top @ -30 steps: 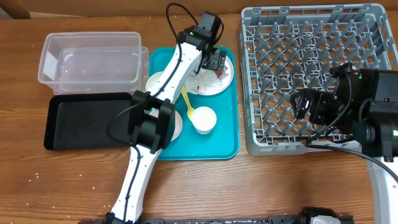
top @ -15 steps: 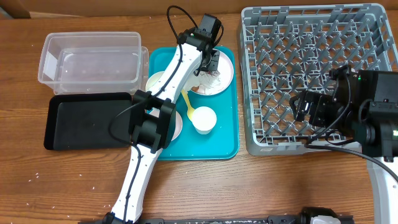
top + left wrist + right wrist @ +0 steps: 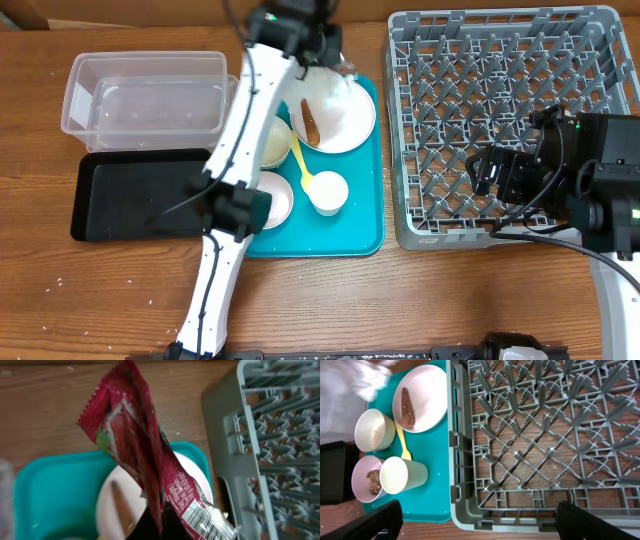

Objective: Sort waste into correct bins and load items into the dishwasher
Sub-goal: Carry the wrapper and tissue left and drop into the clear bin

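Pincer check first: the left pincer (image 3: 155,530) is clenched on the lower end of the small red-and-white wrapper (image 3: 142,455), which hangs in the air, crinkled and slanted. From the left wrist view I see it held over the far rim of the white plate (image 3: 345,105), near the corner of the grey dish rack (image 3: 500,120). The right pincer (image 3: 479,507) is released, fingers spread wide, and hovers above the near left part of the rack.

Surface: a brown wooden table (image 3: 450,300) with a few small white specks (image 3: 60,285) near its front left. I see a bit of cardboard past the far table edge.

Containers:
- The teal tray (image 3: 350,225) lies just left of the rack and carries the dishes.
- The plate sits at the tray's far end with one long brown chunk (image 3: 310,122) on it.
- One white bowl (image 3: 272,140) beside the plate holds rice.
- A second bowl (image 3: 365,477), nearer the front, holds brown chunks.
- The small white cup (image 3: 328,192) stands just right of that second bowl.
- The yellow spoon (image 3: 300,165) lies on the tray between the bowls and the cup.
- The clear tub (image 3: 145,95) sits left of the tray, with the black tray (image 3: 140,195) just in front of it.
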Controlling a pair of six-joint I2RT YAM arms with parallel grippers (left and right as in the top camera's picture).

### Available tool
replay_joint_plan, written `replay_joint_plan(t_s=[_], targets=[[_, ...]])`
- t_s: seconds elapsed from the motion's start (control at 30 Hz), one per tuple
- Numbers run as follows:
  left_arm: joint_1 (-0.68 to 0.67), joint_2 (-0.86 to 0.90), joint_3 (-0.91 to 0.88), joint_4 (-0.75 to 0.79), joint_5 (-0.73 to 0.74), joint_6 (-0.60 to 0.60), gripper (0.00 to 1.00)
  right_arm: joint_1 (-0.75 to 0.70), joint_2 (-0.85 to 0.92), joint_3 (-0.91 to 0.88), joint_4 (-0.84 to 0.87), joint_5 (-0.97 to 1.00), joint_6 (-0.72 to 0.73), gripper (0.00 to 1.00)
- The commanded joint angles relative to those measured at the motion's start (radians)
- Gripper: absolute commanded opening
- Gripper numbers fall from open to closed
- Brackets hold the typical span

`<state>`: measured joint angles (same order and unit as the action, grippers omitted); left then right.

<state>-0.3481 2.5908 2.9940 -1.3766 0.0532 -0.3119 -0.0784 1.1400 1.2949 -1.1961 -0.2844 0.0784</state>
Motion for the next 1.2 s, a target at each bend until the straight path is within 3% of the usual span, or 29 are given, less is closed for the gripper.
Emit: replay_joint_plan(t_s=[0.0,0.17,0.33,0.57,0.8,0.87,0.9,0.93,0.97,1.0,1.03,1.17], targets=[[0.063,-0.023,0.139,-0.104,0.023,-0.017,0.04,-0.002,-0.003,0.021,0.005,-0.005,-0.001,1.0],[0.203,-0.053,0.148,-0.247,-0.03,-0.01,0.04,-0.002,-0.003,0.021,0.008,-0.006,-0.001,1.0],[0.34,-0.044,0.131,-0.284,-0.035,-0.006,0.04,-0.002,-0.003,0.021,0.003,-0.006,-0.001,1.0],[0.454,-0.031,0.005,-0.228,-0.035,-0.005,0.04,-0.002,-0.003,0.021,0.004,-0.006,0.0,1.0],[0.488,-0.031,-0.194,-0.065,-0.041,-0.006,0.04,-0.002,-0.003,0.021,0.004,-0.006,0.0,1.0],[0.488,-0.031,-0.233,-0.024,-0.042,-0.006,0.15,-0.002,-0.003,0.021,0.004,-0.006,0.0,1.0],[0.488,-0.031,-0.245,-0.01,-0.042,-0.006,0.29,-0.002,-0.003,0.021,0.004,-0.006,0.0,1.0],[0.488,-0.031,-0.249,-0.006,-0.042,-0.005,0.49,-0.002,-0.003,0.021,0.003,-0.006,0.0,1.0],[0.488,-0.031,-0.249,-0.006,-0.042,-0.005,0.76,-0.002,-0.003,0.021,0.003,-0.006,0.0,1.0],[0.488,-0.032,-0.247,-0.006,-0.042,-0.006,0.92,-0.002,-0.003,0.021,0.003,-0.006,0.0,1.0],[0.488,-0.034,-0.241,-0.009,-0.042,-0.006,1.0,-0.002,-0.003,0.021,0.004,-0.006,0.0,1.0],[0.488,-0.036,-0.164,-0.06,-0.038,0.015,1.0,-0.002,-0.003,0.021,0.004,-0.006,-0.001,1.0]])
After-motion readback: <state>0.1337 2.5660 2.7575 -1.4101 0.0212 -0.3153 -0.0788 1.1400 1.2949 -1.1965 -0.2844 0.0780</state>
